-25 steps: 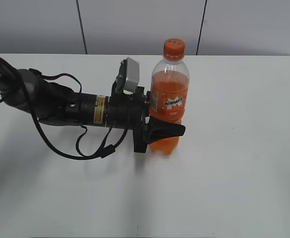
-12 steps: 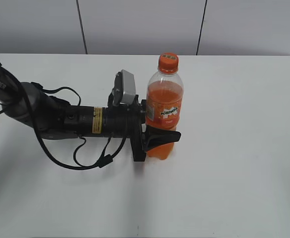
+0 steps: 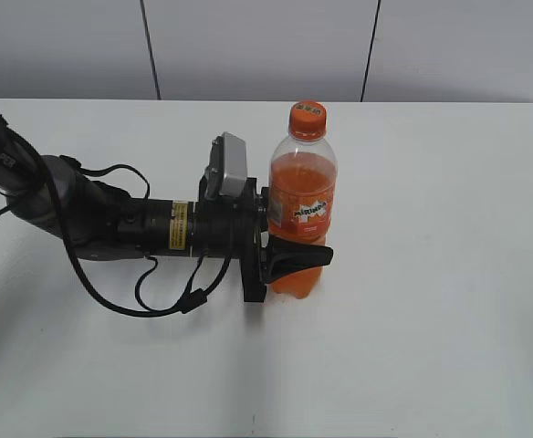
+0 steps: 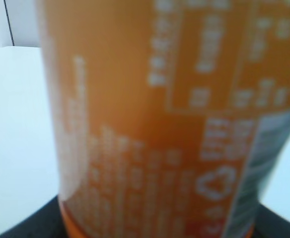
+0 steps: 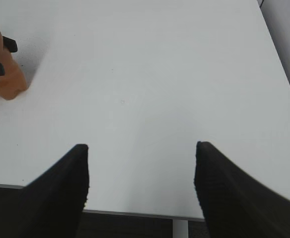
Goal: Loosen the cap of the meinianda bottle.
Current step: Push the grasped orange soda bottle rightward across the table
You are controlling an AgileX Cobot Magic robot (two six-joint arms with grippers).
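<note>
The meinianda bottle (image 3: 301,214) stands upright on the white table (image 3: 431,274), slightly right of the table's centre in the exterior view. The left gripper (image 3: 294,260) reaches in horizontally from the left and is clamped around the lower body of the bottle, below the orange label. One black finger (image 3: 298,257) crosses the near side of the bottle; the opposite finger is hidden behind it. The cap (image 3: 308,119) is seated on the neck, with nothing touching it.

Compared with one second earlier, the bottle and the left gripper have shifted together to the left and slightly nearer. The cap now sits lower and further left in the exterior view. Most of that travel occurs in the first half of the second; over the last half second the position changes only slightly. The grip height on the bottle is unchanged.

In the left wrist view the bottle's label (image 4: 155,119) fills nearly the whole frame, blurred at close range, with white print on orange. Dark gripper parts show only at the bottom corners.

The right gripper (image 5: 141,168) hangs over bare table at the right of the scene, well apart from the bottle. Its two black fingers (image 5: 65,183) are spread wide with nothing between them. The bottle's base (image 5: 3,74) shows at the far left edge of the right wrist view.
</note>
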